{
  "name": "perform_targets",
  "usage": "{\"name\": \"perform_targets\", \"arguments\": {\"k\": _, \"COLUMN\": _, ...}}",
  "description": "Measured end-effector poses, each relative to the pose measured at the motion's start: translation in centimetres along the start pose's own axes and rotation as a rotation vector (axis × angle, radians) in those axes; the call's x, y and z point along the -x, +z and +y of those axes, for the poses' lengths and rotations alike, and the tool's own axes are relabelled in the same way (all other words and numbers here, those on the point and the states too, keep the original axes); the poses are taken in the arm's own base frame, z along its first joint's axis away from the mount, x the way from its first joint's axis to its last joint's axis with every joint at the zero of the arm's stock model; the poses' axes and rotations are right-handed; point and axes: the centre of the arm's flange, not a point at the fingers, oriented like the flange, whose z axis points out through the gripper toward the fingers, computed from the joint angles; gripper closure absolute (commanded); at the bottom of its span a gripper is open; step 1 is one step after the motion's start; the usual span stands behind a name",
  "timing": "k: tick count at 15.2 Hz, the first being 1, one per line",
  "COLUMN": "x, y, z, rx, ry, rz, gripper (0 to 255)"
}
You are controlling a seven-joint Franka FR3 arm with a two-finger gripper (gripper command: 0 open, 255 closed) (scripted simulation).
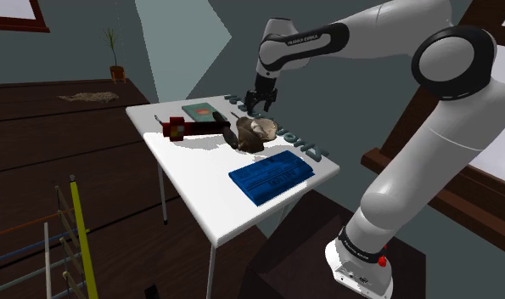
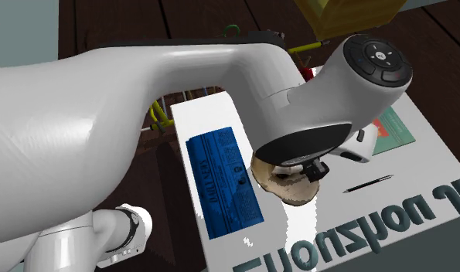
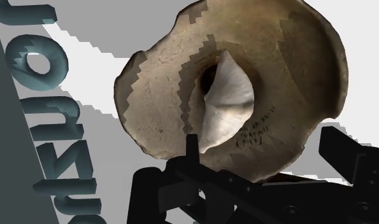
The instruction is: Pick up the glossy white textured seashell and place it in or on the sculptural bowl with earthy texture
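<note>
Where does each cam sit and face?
Shoulder: beside the base of the arm, looking down over the table; most of the arm shows.
Second exterior: high, close over the arm, which crosses the frame, looking down on bowl and blue box.
Wrist: on the hand, looking into the bowl at the shell; open gripper shows.
All share the bowl.

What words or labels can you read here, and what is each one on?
"FRANKA EMIKA", faint, on the arm.
Big teal letters on the table: partly hidden, no whole word reads.
Print on the blue slab: too small.
Scribble on the bowl: blurred.
</note>
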Motion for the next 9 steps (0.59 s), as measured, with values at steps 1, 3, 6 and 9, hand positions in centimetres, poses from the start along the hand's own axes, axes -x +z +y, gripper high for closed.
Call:
{"name": "perform_targets", "arguments": {"k": 1, "x": -0.1, "y": -1.2, "z": -0.2, "rx": 0.000, "ry": 0.000, "rz": 0.001, "gripper": 0}}
{"name": "perform_targets", "arguments": {"k": 3, "x": 0.1, "y": -2.8, "z": -0.2, "rx": 0.000, "ry": 0.000, "rz": 0.001, "gripper": 0}}
{"name": "perform_targets", "arguments": {"k": 6, "x": 0.1, "y": -3.4, "z": 0.0, "rx": 0.000, "ry": 0.000, "rz": 0.000, "gripper": 0}}
{"name": "perform_targets", "arguments": {"k": 9, "x": 0.1, "y": -3.5, "z": 0.0, "rx": 0.000, "ry": 0.000, "rz": -0.001, "gripper": 0}}
